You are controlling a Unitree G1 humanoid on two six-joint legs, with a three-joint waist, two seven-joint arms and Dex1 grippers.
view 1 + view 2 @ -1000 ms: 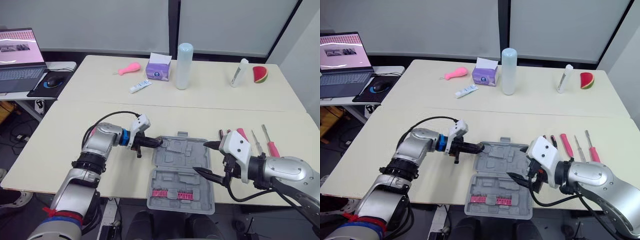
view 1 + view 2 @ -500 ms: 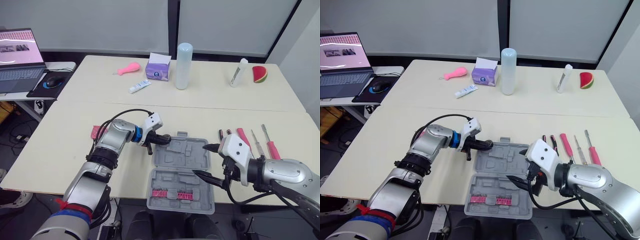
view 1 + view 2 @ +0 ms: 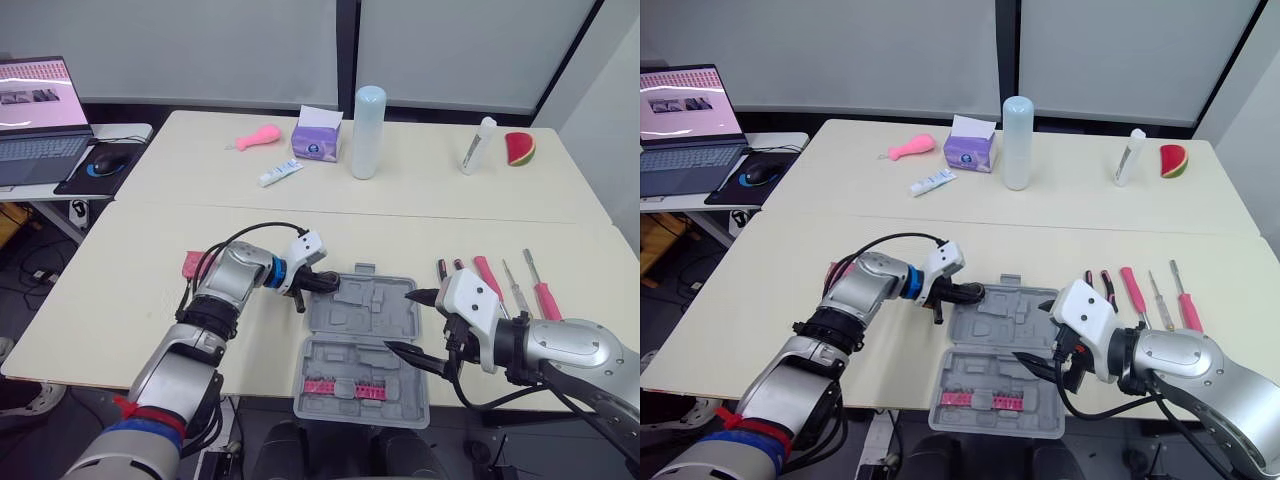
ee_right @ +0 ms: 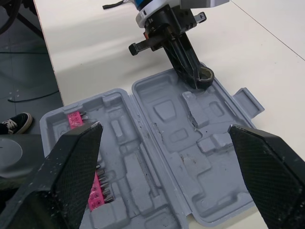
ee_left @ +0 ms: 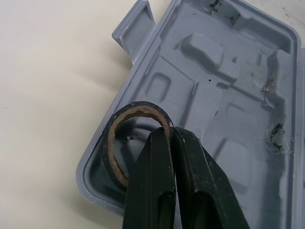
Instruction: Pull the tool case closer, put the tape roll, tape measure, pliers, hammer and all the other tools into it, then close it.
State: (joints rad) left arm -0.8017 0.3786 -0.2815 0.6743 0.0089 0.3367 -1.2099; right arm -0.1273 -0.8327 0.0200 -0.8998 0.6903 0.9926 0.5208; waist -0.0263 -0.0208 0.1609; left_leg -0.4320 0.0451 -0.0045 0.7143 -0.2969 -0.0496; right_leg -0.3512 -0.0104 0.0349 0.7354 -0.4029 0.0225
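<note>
Claws: left claw (image 3: 327, 283) pinched shut on the small black tape roll (image 3: 335, 284), at the far left corner of the open grey plastic tool case (image 3: 365, 330). Right claw (image 3: 402, 321) spread wide, holding nothing, at the case's right edge.

Head views. Case lies open at the near edge of the cream table (image 3: 130, 310). There is bare tabletop left of the left arm and between the case and the table's far seam. Counts:
- one strip of pink bits (image 3: 345, 387) in the case's near half
- five slim shafts in a row of pink- and dark-handled tools (image 3: 484, 272) near the right edge; whether the two dark ones are one pair of pliers, cannot tell
- one flat pink object (image 3: 192, 265) beside the left forearm

Six items stand on the far table, among them a purple tissue box (image 3: 318, 141) and a tall pale cylinder (image 3: 368, 130). One open laptop (image 3: 35, 120) sits on a side desk at left.

Left wrist view. Black fingers (image 5: 152, 186) clamp the roll's wall. The roll lies about flat inside the case's corner.

Right wrist view. Black fingers (image 4: 71, 162) are well apart, with part of the open case between them.
</note>
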